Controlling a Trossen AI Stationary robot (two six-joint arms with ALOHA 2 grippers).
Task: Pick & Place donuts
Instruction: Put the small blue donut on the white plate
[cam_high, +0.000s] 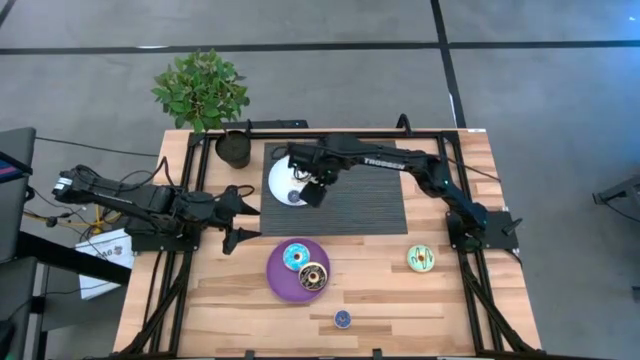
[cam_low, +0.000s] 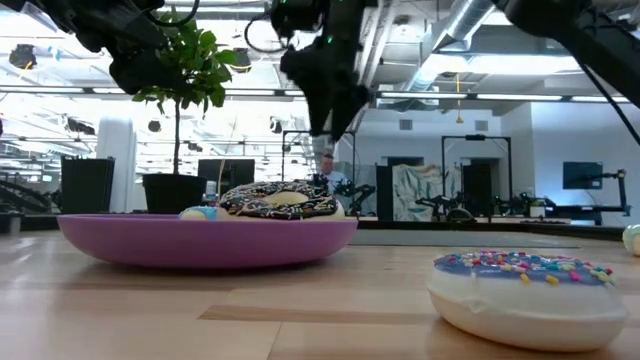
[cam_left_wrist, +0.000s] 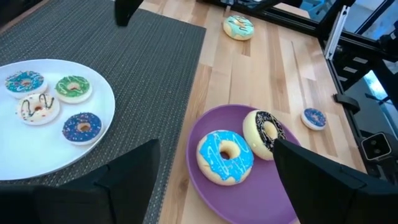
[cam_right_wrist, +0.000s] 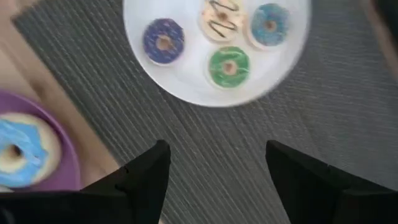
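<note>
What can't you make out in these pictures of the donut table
- High view: the right gripper covers part of the white plate; its mini donuts are hidden or too small there.
- Low view: the purple plate rim hides most of the blue-iced donut.
- Right wrist view: the picture's edge cuts off the blue-iced donut; motion blur smears the minis' icing.

- The floor (cam_high: 90, 90) around the table is grey, crossed by dark straight lines.
- The table (cam_high: 440, 305) is pale wood planks, with a dark ribbed mat (cam_high: 365, 205) lying toward its far edge.
- A leafy potted plant (cam_high: 200, 90) stands at the far left corner of the table.
- In the low view, a large hall lies beyond: exposed silver ducts (cam_low: 470, 20) overhead, bright ceiling lights, and dark monitors (cam_low: 582, 175) and equipment along the far wall.
- A person (cam_low: 326, 170) sits far back.
</note>
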